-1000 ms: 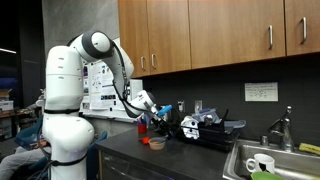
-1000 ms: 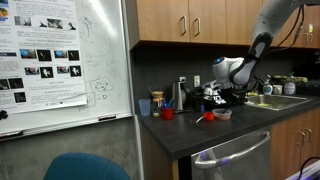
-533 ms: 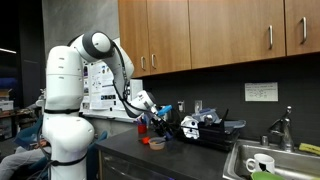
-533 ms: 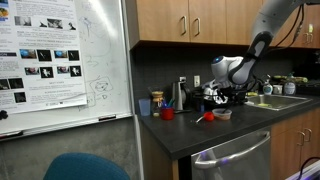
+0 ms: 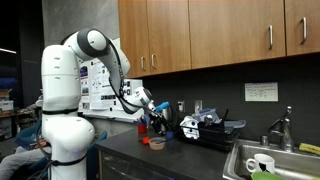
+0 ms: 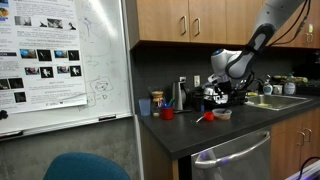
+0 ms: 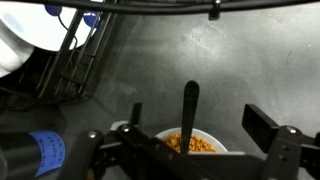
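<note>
In the wrist view my gripper stands open over a white bowl of orange-yellow grains. A black utensil handle rises upright out of the bowl between the two fingers, and neither finger touches it. In both exterior views the gripper hangs a little above the bowl on the dark counter. Nothing is held.
A black wire dish rack with dishes stands right beside the bowl. A red spoon-like thing and a red cup lie close by. A sink sits further along. Cabinets hang overhead, and a whiteboard flanks the counter.
The jaws have gone from partly open to wide open, letting go of the black utensil, which stays standing in the bowl. The gripper has risen slightly.
</note>
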`<move>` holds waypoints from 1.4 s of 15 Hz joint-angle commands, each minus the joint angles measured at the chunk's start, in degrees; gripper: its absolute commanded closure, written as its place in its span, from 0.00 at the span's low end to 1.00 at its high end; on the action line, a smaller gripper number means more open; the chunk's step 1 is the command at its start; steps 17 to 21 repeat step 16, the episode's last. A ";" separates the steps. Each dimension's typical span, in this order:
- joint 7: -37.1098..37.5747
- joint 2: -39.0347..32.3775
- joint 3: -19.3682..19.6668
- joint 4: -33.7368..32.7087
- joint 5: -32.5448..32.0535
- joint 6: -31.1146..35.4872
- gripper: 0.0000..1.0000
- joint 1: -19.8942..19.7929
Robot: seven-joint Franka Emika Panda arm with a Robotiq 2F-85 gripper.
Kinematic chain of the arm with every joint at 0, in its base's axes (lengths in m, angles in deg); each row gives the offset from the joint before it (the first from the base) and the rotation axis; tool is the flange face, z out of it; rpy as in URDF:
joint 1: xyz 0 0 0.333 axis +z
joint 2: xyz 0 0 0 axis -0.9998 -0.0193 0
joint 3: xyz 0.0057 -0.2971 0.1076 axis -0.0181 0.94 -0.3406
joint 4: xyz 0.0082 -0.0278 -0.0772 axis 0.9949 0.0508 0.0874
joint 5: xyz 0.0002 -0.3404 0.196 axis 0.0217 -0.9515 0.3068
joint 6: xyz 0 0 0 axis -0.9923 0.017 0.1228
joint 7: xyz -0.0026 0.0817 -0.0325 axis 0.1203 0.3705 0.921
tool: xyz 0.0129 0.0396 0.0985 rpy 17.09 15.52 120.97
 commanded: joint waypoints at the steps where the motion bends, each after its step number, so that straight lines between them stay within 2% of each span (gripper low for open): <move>1: -7.58 5.00 -0.11 2.76 5.32 0.06 0.00 0.66; 10: -35.60 15.86 0.97 9.32 23.68 -1.25 0.00 3.87; 13: -41.55 20.44 1.02 11.72 27.16 -3.69 0.00 5.23; 15: -44.85 23.32 1.11 13.09 28.75 -5.73 0.00 6.23; 16: -41.34 18.74 0.29 10.54 27.03 -4.31 0.00 4.89; 21: -41.34 18.74 0.29 10.54 27.03 -4.31 0.00 4.89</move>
